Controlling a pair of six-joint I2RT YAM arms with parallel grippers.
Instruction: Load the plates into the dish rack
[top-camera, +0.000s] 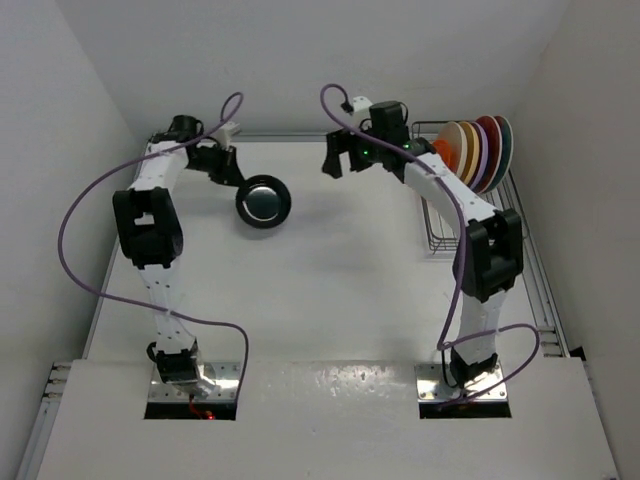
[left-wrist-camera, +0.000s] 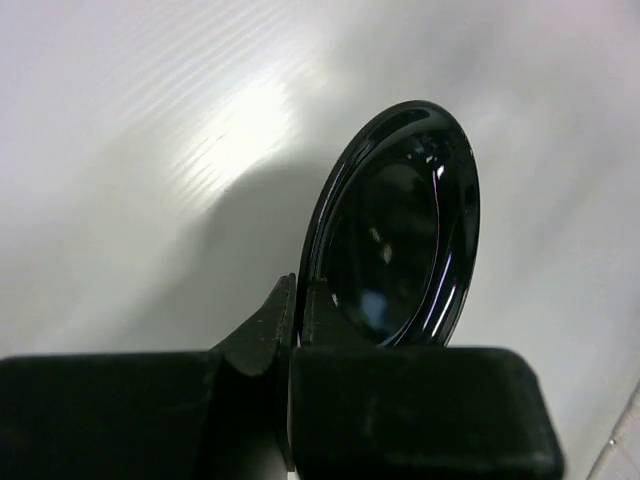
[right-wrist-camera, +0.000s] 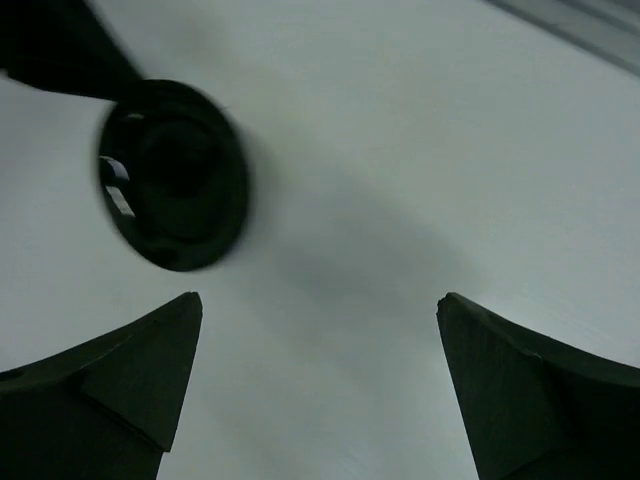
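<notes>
table (top-camera: 330, 300): white, matte | walls (top-camera: 300, 50): plain white | edge rail (top-camera: 548, 300): metal, table's right side

The dish rack (top-camera: 436, 240) stands at the far right side of the table (top-camera: 330, 290). At the rack's far end a row of plates (top-camera: 480, 150) stands on edge, face to face. Just left of the rack, the right gripper (top-camera: 342, 162) hangs over the table, jaws spread. Well left of the rack, beyond that gripper, a small plate (top-camera: 263, 201) is held tilted on edge over the table. The left gripper (top-camera: 240, 183) pinches its rim on the side away from the rack.
</notes>
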